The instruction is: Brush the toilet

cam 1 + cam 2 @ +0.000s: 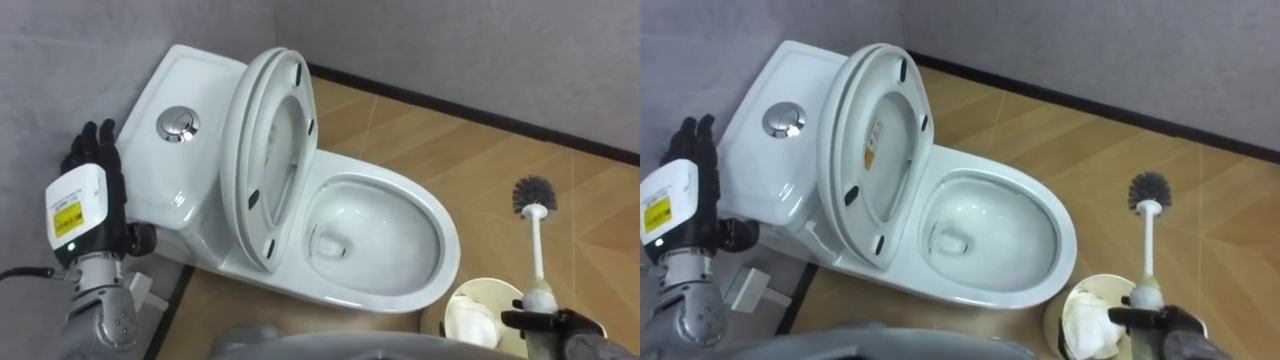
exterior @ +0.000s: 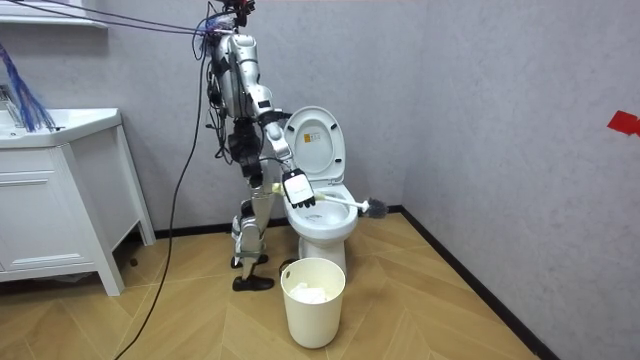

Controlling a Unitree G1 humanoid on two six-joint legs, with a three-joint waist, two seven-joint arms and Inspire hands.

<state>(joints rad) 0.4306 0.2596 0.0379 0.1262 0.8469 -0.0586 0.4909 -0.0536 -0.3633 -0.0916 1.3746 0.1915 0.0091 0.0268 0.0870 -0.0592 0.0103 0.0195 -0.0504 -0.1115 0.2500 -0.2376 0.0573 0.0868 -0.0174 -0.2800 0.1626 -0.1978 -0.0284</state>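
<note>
- The robot is seen in the room view standing close beside the toilet, on the room view's left of it, with a white cabinet further to that side.
- The toilet brush is held roughly level by the right hand; the fingers are curled round the end of its handle.
- The dark brush head is kept above the wooden floor, beside the bowl on the robot's right, not inside it.
- The seat and lid are raised against the tank.
- The left hand is raised beside the tank with fingers straight; nothing is gripped.
- A waste bin with white paper is placed just below the brush.
</note>
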